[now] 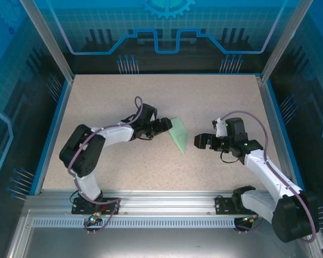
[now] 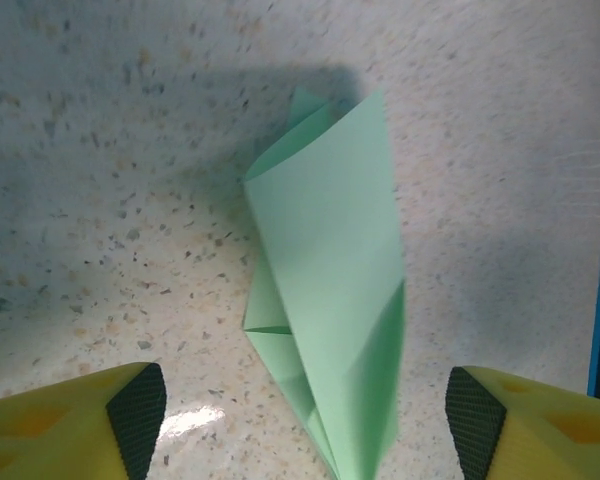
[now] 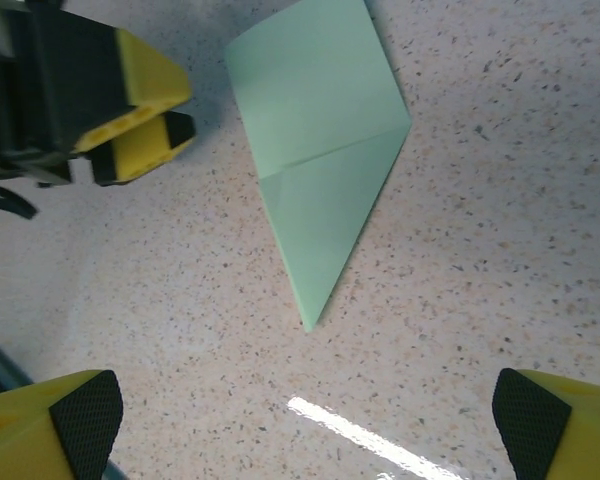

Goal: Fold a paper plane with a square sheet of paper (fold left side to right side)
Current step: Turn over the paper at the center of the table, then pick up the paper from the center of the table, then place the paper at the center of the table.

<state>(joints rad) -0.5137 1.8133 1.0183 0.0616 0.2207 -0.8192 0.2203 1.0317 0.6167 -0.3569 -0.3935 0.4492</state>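
Done: your paper (image 1: pixel 179 134) is already a pointed kite.
Left: left half over right, I judge.
Jaws: left gripper (image 1: pixel 167 125), right gripper (image 1: pixel 198 141) both spread, empty.

Top external: high, behind the arm bases (image 1: pixel 97 203), looks down over the whole table (image 1: pixel 97 107). Left wrist, right wrist: close downward views, sharing the folded paper (image 2: pixel 330 280) mid-frame.

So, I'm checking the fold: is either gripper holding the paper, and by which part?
Nothing is held. The folded paper lies loose between the open left gripper and the open right gripper.
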